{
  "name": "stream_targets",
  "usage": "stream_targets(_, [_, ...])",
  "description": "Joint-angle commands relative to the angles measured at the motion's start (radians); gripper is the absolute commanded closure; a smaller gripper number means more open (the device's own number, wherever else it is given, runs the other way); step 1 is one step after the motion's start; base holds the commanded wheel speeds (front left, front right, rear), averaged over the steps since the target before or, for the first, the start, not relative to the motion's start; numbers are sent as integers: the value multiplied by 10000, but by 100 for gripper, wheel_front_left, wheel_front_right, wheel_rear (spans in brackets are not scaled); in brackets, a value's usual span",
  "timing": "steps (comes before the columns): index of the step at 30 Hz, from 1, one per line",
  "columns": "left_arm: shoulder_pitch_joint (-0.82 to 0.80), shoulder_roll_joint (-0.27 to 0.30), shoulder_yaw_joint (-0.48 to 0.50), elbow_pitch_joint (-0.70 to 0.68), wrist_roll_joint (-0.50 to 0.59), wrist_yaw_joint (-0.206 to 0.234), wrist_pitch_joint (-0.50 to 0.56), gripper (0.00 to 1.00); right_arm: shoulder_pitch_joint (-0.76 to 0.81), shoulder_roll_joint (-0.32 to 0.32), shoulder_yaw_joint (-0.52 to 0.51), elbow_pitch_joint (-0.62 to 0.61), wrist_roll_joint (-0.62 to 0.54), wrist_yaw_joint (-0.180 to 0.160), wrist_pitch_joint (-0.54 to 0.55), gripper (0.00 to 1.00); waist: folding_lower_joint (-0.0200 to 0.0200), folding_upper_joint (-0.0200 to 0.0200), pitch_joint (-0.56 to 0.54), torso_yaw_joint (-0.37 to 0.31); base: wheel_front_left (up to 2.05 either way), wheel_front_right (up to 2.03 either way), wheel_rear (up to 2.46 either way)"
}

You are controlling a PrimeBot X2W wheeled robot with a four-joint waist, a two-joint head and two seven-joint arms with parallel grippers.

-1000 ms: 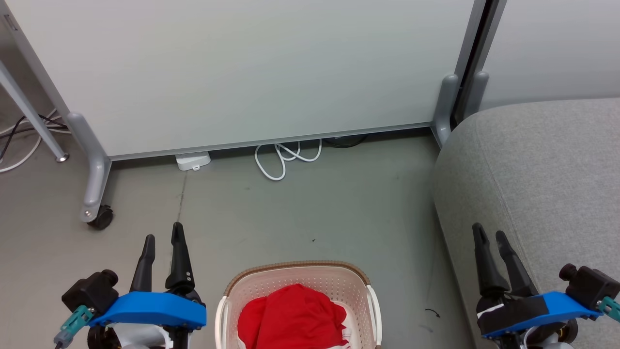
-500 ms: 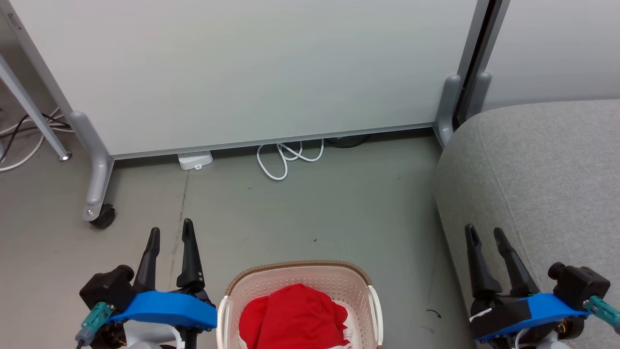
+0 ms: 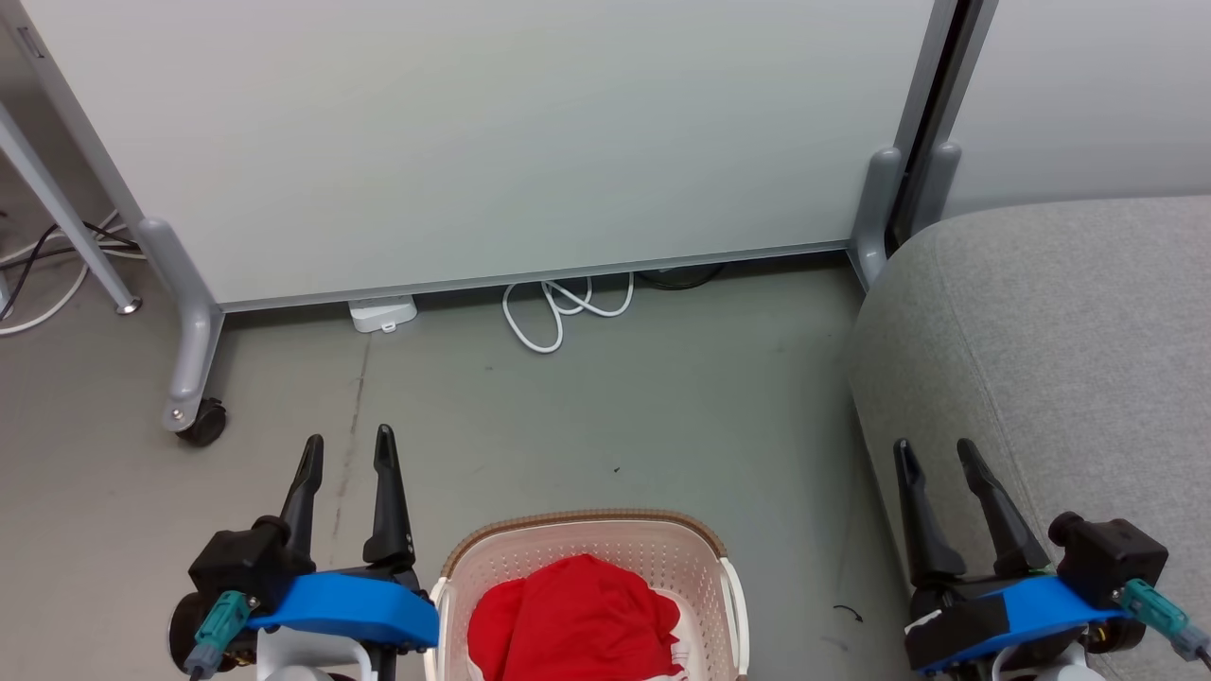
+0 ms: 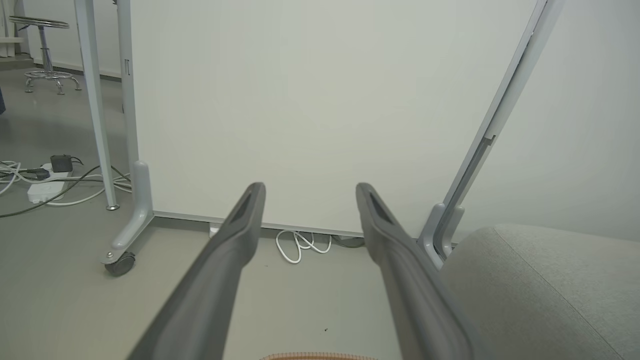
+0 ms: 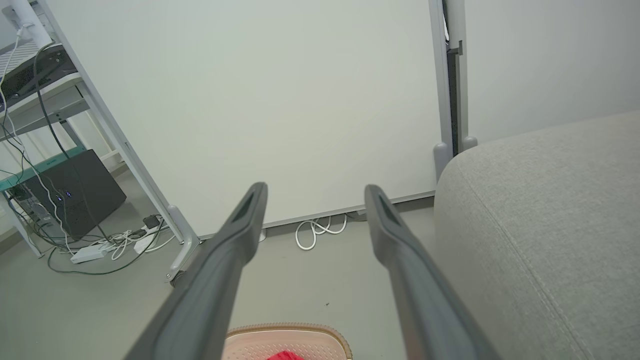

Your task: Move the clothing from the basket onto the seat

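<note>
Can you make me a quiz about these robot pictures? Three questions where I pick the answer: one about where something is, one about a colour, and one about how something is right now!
1. On which side of the cream perforated plastic basket is the large light grey fabric sofa seat?
A. the robot's left
B. the robot's right
C. underneath it

2. What colour is the soft clothing lying in the basket?
A. bright red
B. blue
C. green

3. How is the left end effector?
A. shut on the clothing
B. shut on the basket handle
C. open, holding nothing

Answers:
1 B: the seat lies toward the head view's right edge, and the basket sits in the middle.
2 A: red fabric is heaped inside the basket.
3 C: its two dark fingers stand apart with nothing between them.
</note>
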Motion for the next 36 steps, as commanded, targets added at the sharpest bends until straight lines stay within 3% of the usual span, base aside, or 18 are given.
stream_targets(1, [-215, 53, -41, -30, 268, 50, -89, 0, -147, -74, 30, -27, -296, 20, -103, 0, 0, -1, -3, 5, 0, 0, 0])
stream_targets(21, [-250, 56, -286, 274, 1665, 2, -495, 0, -120, -83, 230, 52, -1938, 24, -517, 0, 0, -1, -25, 64, 0, 0, 0])
stream_targets(36, [-425, 56, -464, 1146, 2079, -104, -727, 0, -51, -84, 241, 128, -2822, 26, -741, 0, 0, -1, -78, 151, 0, 0, 0])
